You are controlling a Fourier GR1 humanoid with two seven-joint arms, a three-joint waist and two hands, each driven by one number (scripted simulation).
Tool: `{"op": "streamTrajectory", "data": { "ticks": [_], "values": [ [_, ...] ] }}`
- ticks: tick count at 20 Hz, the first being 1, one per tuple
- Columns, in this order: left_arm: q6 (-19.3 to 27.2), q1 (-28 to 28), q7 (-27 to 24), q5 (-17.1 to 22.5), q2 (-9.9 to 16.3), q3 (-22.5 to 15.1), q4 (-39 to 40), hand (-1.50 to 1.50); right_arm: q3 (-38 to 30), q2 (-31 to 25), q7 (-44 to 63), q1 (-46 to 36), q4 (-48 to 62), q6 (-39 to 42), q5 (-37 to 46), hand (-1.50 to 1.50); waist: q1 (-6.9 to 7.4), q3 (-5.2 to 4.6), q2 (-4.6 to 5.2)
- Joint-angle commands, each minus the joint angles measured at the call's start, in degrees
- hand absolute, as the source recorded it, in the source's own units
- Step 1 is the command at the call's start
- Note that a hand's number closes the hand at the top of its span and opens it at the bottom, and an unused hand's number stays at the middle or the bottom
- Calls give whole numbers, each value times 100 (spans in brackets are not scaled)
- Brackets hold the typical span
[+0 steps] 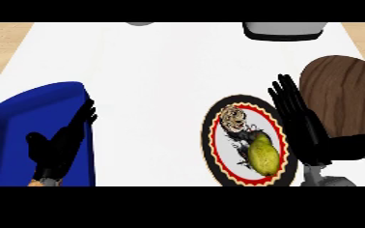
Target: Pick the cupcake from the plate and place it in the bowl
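Two black hands sit low — the left hand [61,142] rests with straight fingers against a blue tray [43,111]; the right hand [303,121], fingers straight and holding nothing, stands just beside the plate [212,145]. On it lie the cupcake [234,117] and a yellow-green fruit [263,154]. Grasping hasn't begun — next, I'd say, the right hand must curl around the cupcake. Beyond sits the brown bowl [335,94].
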Motion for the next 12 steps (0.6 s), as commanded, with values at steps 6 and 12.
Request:
{"op": "streamTrajectory", "data": {
  "ticks": [6,12],
  "values": [
    [-113,-675,-139,269,-523,-40,-497,0,-86,-740,551,313,-528,-2282,2538,150,-358,-48,-84],
    [-221,-877,-95,424,-810,-135,-234,0,678,355,895,863,-524,-4471,4354,-150,-182,-37,12]
  ]
}}
